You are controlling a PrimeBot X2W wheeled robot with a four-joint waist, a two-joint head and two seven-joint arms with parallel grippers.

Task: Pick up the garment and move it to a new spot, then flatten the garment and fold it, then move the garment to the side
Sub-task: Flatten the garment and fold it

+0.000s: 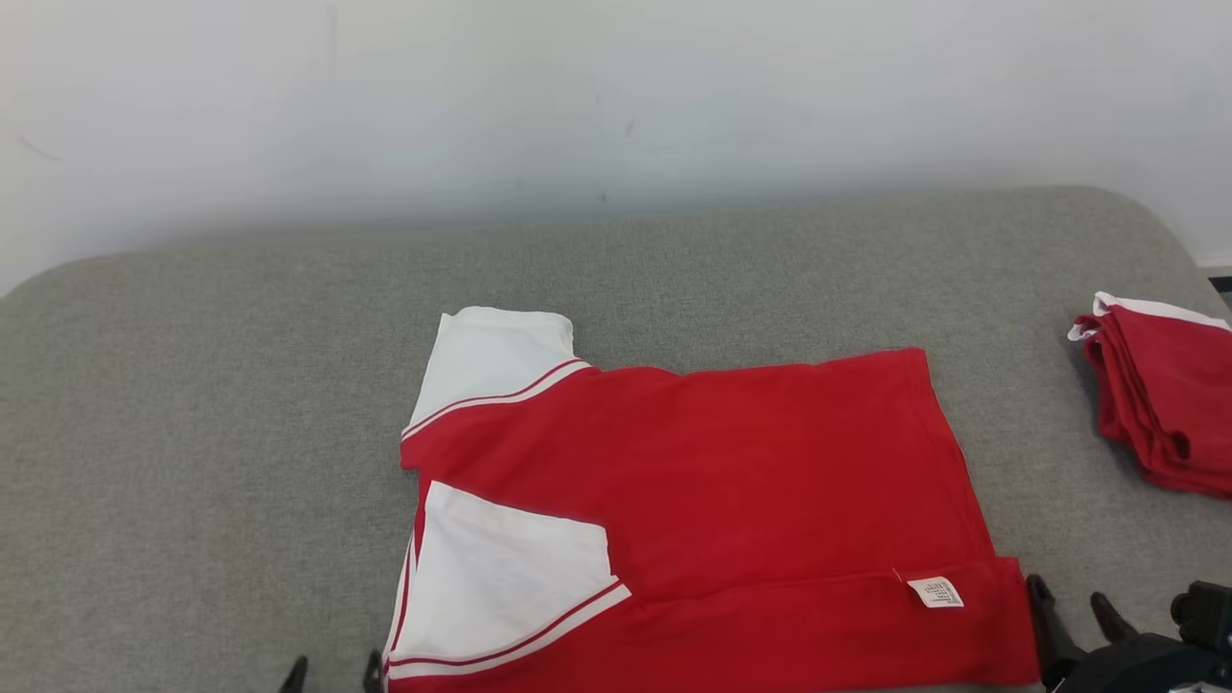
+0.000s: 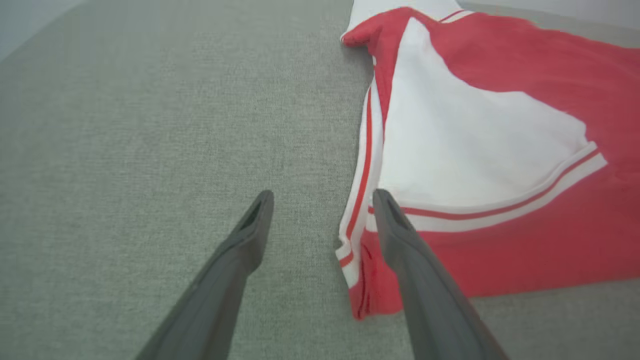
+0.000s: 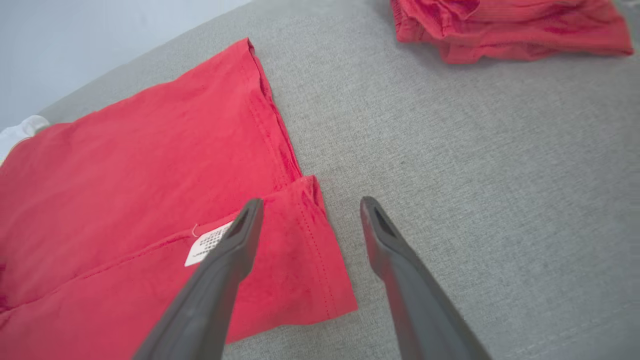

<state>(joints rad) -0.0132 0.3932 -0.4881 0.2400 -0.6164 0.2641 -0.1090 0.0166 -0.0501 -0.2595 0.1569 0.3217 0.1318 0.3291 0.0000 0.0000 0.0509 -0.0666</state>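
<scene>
Nearby, a folded red stack [image 1: 1165, 404] right of the garment [image 1: 731, 462], well apart.

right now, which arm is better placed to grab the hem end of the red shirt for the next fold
Right, probably. The right gripper stands open at the hem corner of the red shirt, beside the white tag. The left gripper, also open, sits at the opposite end by the white sleeve.
</scene>
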